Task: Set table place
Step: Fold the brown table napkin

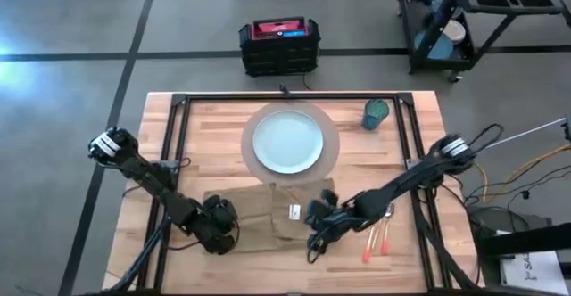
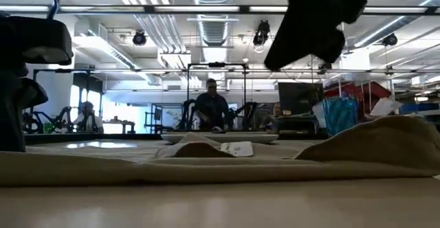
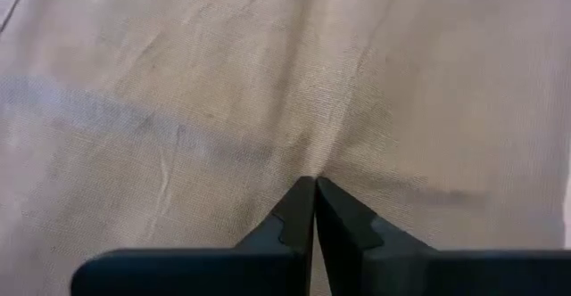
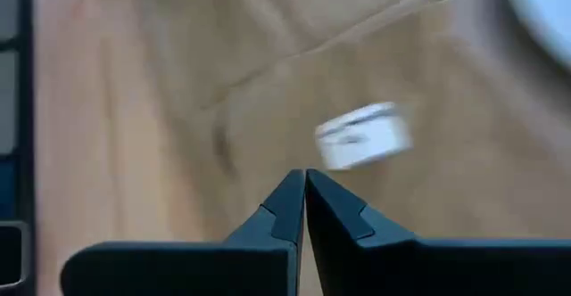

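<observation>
The tan napkin (image 1: 268, 209) lies rumpled on the table's near middle, a white label (image 4: 364, 135) on it. Beyond it a pale blue plate (image 1: 287, 141) rests on a round tan mat (image 1: 332, 158). A teal cup (image 1: 376, 113) stands to the far right of the plate. Fork and knife with orange handles (image 1: 375, 239) lie near right. My left gripper (image 3: 314, 182) is shut at the napkin's near left part (image 1: 219, 229). My right gripper (image 4: 305, 173) is shut and hangs above the napkin's right part (image 1: 321, 225), raised off the table in the low view (image 2: 309, 29). My left gripper has its shut fingertips on the napkin's near left part (image 3: 326, 158), coming from above and pointing down. Creases in the cloth run together at the tips, so a small pucker seems pinched between them. The napkin lies on the table around the tips.
The table's black frame rails (image 1: 174, 144) run along both sides. The napkin's right side bulges up in a hump (image 2: 392, 135). Bare wood (image 1: 205, 135) shows left of the mat. A black crate (image 1: 278, 46) and a cart (image 1: 473, 20) stand on the floor beyond the table.
</observation>
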